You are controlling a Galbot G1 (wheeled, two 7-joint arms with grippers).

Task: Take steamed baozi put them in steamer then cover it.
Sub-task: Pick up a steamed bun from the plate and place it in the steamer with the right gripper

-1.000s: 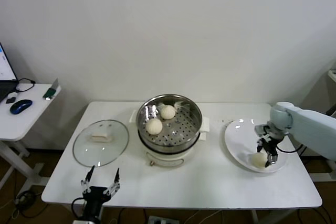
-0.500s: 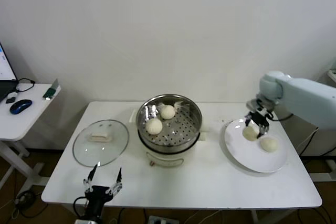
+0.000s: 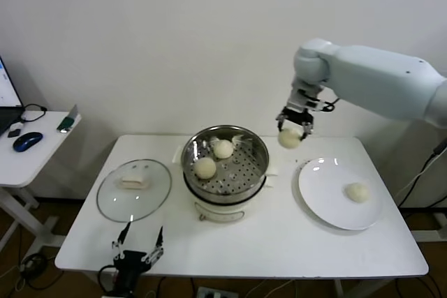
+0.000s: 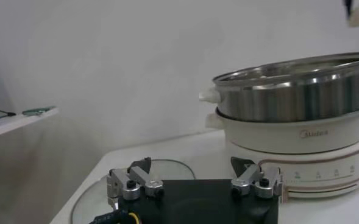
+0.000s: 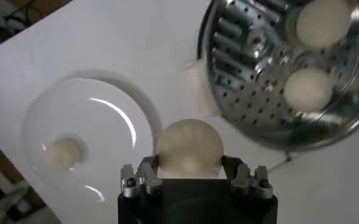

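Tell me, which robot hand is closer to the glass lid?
The left. The left gripper hangs open just in front of the glass lid, at the table's near edge. The right gripper holds a baozi beyond the steamer.

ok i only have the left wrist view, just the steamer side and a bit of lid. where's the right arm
Observer: The right gripper is in the air beside the steamer, between it and the white plate.
Operator: is it carrying anything
Observer: Yes, it is shut on a baozi.
Operator: how many are in the pot
Observer: Two buns lie on the perforated tray.
Operator: any left on the plate
Observer: One bun lies there.
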